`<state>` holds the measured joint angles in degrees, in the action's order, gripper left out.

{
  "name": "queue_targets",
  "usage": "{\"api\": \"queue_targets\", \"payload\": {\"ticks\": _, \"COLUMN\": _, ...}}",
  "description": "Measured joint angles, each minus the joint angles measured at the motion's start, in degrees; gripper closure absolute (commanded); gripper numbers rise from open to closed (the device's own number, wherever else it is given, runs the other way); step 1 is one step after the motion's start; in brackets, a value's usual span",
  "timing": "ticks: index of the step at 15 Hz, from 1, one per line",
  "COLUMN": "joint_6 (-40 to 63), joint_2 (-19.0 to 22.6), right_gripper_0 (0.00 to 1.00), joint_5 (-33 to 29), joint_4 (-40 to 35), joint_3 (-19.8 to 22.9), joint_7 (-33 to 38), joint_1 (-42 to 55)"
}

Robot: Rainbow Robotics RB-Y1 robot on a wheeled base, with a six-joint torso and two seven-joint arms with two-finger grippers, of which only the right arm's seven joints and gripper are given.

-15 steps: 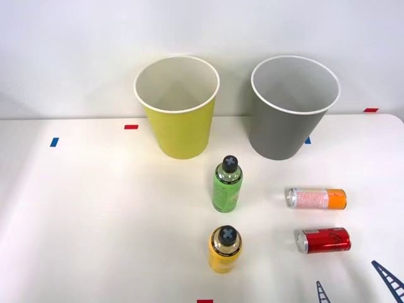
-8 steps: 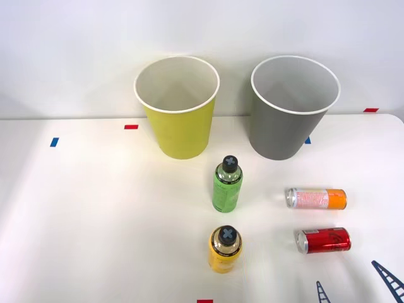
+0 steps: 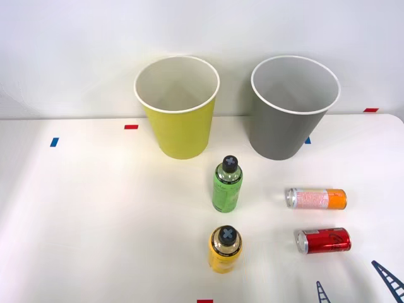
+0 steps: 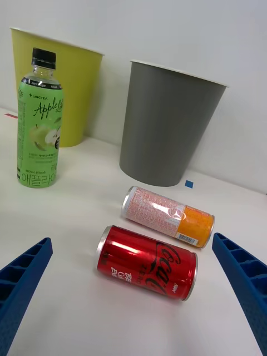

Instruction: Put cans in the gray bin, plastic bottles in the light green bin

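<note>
Nothing on the counter (image 3: 95, 221) has shifted since a second ago; only the blue finger tips at the lower right have barely moved. The light green bin (image 3: 178, 126) stands upper centre-left, the gray bin (image 3: 287, 123) to its right, both seemingly empty. Below them the green bottle (image 3: 227, 185) and yellow bottle (image 3: 225, 249) stand upright; the pink can (image 3: 316, 198) and red can (image 3: 323, 240) lie on their sides at lower right. The right gripper (image 4: 133, 295) hovers with jaws spread wide, released, framing the red can. Nothing looks sorted yet: all four items remain.
</note>
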<state>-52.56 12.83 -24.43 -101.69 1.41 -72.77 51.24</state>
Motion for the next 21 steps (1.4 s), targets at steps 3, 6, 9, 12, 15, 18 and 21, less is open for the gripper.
{"api": "queue_targets", "payload": {"ticks": 3, "joint_6": 0.0, "joint_2": 0.0, "right_gripper_0": 0.0, "joint_5": 0.0, "joint_4": 0.0, "joint_3": 0.0, "joint_7": 0.0, "joint_1": 0.0}}
{"api": "queue_targets", "payload": {"ticks": 6, "joint_6": 0.0, "joint_2": 0.0, "right_gripper_0": 0.0, "joint_5": 0.0, "joint_4": 0.0, "joint_3": 0.0, "joint_7": 0.0, "joint_1": 0.0}}
{"api": "queue_targets", "payload": {"ticks": 9, "joint_6": 0.0, "joint_2": 0.0, "right_gripper_0": 0.0, "joint_5": 0.0, "joint_4": 0.0, "joint_3": 0.0, "joint_7": 0.0, "joint_1": 0.0}}
{"api": "queue_targets", "payload": {"ticks": 12, "joint_6": 0.0, "joint_2": 0.0, "right_gripper_0": 0.0, "joint_5": 0.0, "joint_4": 0.0, "joint_3": 0.0, "joint_7": 0.0, "joint_1": 0.0}}
{"api": "queue_targets", "payload": {"ticks": 15, "joint_6": 0.0, "joint_2": 0.0, "right_gripper_0": 0.0, "joint_5": 0.0, "joint_4": 0.0, "joint_3": 0.0, "joint_7": 0.0, "joint_1": 0.0}}
{"api": "queue_targets", "payload": {"ticks": 18, "joint_6": 0.0, "joint_2": 0.0, "right_gripper_0": 0.0, "joint_5": 0.0, "joint_4": 0.0, "joint_3": 0.0, "joint_7": 0.0, "joint_1": 0.0}}
{"api": "queue_targets", "payload": {"ticks": 21, "joint_6": 0.0, "joint_2": 0.0, "right_gripper_0": 0.0, "joint_5": 0.0, "joint_4": 0.0, "joint_3": 0.0, "joint_7": 0.0, "joint_1": 0.0}}
